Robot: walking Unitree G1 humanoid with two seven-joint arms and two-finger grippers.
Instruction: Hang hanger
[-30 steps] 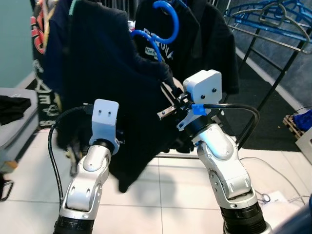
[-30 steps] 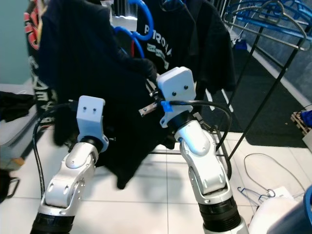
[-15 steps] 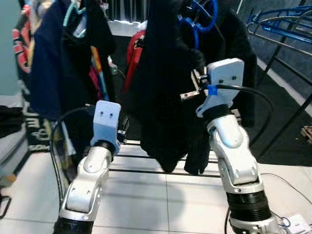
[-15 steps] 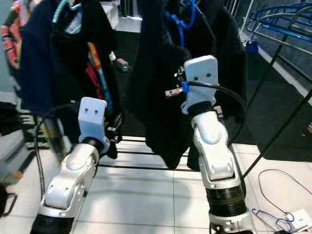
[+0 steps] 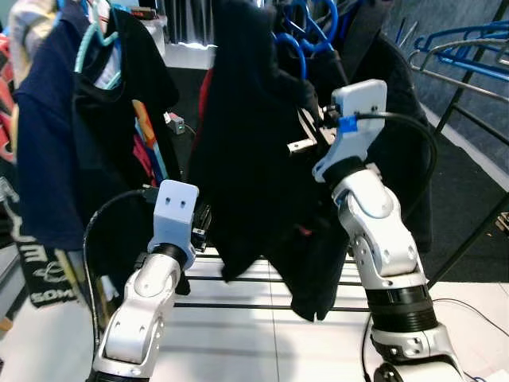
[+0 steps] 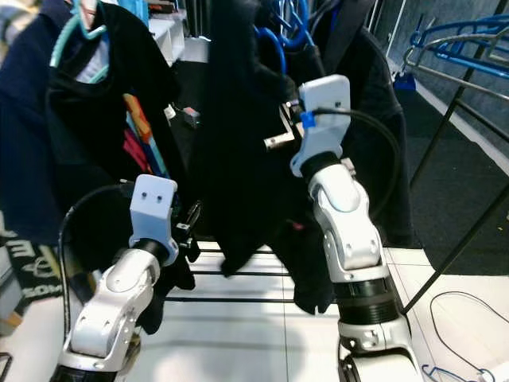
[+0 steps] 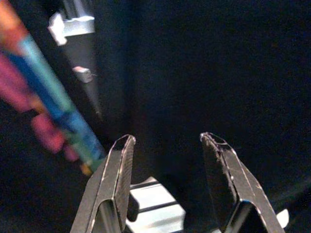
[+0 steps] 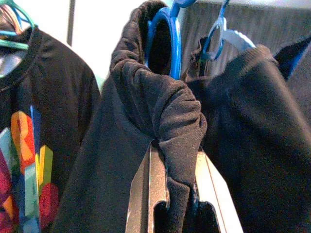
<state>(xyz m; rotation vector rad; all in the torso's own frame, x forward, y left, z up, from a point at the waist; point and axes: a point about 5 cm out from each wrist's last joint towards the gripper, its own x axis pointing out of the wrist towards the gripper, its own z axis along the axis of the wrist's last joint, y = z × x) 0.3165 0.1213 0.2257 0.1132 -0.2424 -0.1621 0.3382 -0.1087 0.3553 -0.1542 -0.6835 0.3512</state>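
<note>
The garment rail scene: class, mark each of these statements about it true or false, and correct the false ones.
1. The right tool is clamped on the black garment that sits on a blue hanger. True.
2. The left tool is shut on a sleeve. False: its fingers stand apart with nothing between them.
3. The right arm is raised higher than the left. True.
4. The black T-shirt with the colourful print hangs on a red hanger. False: it hangs on a teal hanger.
5. The floor is covered in grey carpet. False: white floor tiles lie under the rail.
</note>
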